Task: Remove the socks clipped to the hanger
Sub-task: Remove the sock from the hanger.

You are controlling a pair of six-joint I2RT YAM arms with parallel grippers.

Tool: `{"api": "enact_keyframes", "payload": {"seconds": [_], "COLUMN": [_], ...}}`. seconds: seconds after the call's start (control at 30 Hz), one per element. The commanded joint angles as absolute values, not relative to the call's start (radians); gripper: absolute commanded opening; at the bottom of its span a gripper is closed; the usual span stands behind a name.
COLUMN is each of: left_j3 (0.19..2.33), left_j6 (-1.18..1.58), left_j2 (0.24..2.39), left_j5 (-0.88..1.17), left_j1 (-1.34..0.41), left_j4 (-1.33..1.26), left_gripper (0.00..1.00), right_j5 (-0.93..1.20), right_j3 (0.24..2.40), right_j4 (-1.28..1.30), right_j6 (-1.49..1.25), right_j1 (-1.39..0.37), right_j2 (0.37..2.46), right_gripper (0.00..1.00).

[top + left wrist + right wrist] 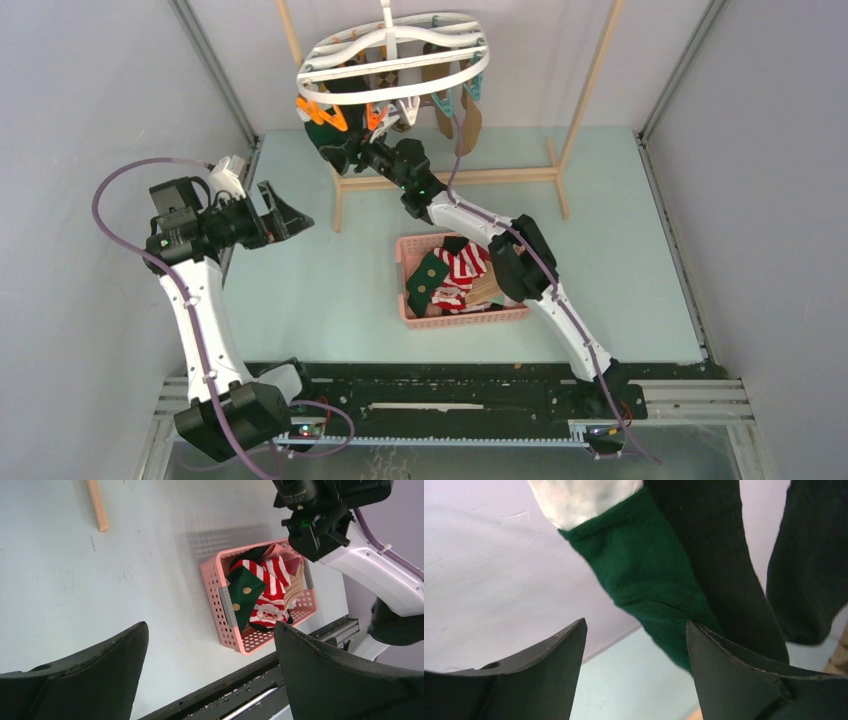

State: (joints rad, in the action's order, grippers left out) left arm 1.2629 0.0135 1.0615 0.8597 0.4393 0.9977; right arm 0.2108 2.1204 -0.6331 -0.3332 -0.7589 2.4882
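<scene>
Pale green tabletop and grey walls framed the job, with the white hanger hung from a wooden rack at the far edge. Your right gripper was up under the hanger's left side, its 2 fingers spread wide and gripping nothing. In the wrist view the dark green sock hung just ahead of the gap, its lower end slipping behind the right finger, with a black sock right beside it. Your left gripper hovered well off to the left, fingers also apart and empty. Several socks already lay in the pink basket at mid-table, while tan ones dangled near the teal pins on the hanger's right.

I judged the green sock light, limp and not slippery, so it would fold and stretch rather than resist. You would do best to pinch it across the mid-length, clear of the black one, and pull downward steadily. The pin's bite, not weight, would be the resistance, and the hanger could swing.
</scene>
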Motion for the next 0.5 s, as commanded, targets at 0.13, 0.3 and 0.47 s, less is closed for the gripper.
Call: {"api": "enact_keyframes", "payload": {"seconds": [0.13, 0.3, 0.47], "left_j3": [1.337, 1.347, 1.350], "left_j6": [-0.101, -0.100, -0.096], "left_j2": [1.084, 1.080, 1.063], "left_j5": [0.864, 0.862, 0.848], "left_j1": [0.448, 0.450, 0.448], "left_j4": [1.071, 1.080, 1.083], "left_gripper": [1.00, 0.98, 0.97], "right_j5": [0.314, 0.318, 0.357], "right_j3": [2.451, 2.370, 2.207], "right_j4": [-0.618, -0.632, -0.707], "right_j6": [-0.280, -0.254, -0.284], "right_j1": [-0.750, -0.752, -0.753], "right_j2": [2.657, 2.598, 2.483], "right_gripper": [0.57, 0.11, 0.00]}}
